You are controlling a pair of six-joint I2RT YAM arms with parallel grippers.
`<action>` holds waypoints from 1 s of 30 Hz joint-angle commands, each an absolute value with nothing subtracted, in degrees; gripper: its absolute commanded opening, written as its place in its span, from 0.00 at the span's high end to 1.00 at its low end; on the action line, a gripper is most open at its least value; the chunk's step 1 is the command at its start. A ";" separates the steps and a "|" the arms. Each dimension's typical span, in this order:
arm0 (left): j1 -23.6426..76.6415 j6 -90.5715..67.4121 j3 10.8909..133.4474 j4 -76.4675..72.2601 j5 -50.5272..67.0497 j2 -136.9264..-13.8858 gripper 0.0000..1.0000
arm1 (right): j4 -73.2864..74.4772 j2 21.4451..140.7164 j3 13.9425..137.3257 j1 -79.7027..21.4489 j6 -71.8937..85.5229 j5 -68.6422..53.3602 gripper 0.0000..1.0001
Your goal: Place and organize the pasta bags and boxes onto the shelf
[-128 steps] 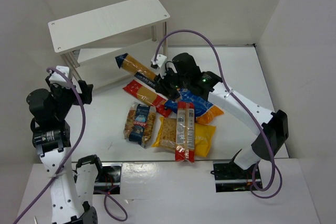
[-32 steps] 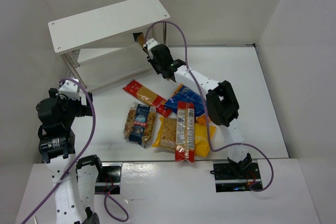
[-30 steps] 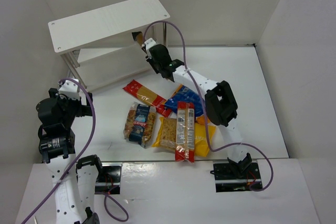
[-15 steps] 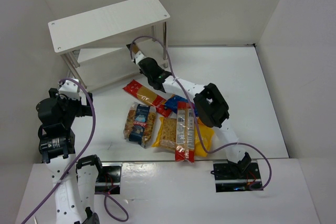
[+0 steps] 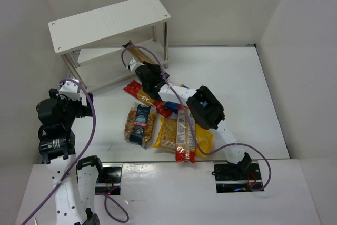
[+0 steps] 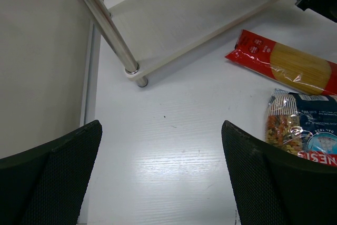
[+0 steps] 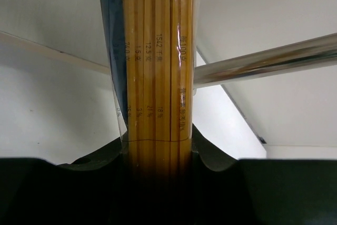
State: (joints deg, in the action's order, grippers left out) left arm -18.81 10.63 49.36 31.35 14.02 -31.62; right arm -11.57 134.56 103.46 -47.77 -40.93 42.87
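My right gripper is shut on a long tan-and-dark-blue spaghetti pack whose far end pokes in under the top board of the white shelf, above its lower tier. In the right wrist view the pack stands upright between the jaws, in front of a shelf leg. On the table lie a red spaghetti pack, a clear blue-labelled bag, a yellow bag and a narrow red pack. My left gripper is open and holds nothing.
In the left wrist view the open fingers frame bare table, with the shelf's lower board, a leg, the red spaghetti pack and the clear bag ahead. A blue-orange bag is mostly hidden under the right arm. White walls enclose the table.
The right arm has moved lower and forward to the shelf with the spaghetti pack, its far end now under the top board. The left arm has moved down a little.
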 commanded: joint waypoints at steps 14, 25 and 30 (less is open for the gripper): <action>-18.63 11.87 49.31 30.32 15.64 -31.03 0.00 | -18.38 141.85 119.52 -48.08 -44.65 50.01 1.00; -18.63 11.87 49.31 30.32 16.17 -31.03 0.00 | 7.59 150.46 143.76 -45.18 -32.46 46.77 1.00; -18.63 12.39 49.31 30.32 16.17 -31.03 0.00 | 22.87 167.08 176.23 -44.64 -32.85 47.78 1.00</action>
State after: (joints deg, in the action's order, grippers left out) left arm -18.81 10.81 49.36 31.59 15.20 -31.59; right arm 18.26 164.88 165.40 -45.30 -34.33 44.27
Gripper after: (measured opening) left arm 0.997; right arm 0.385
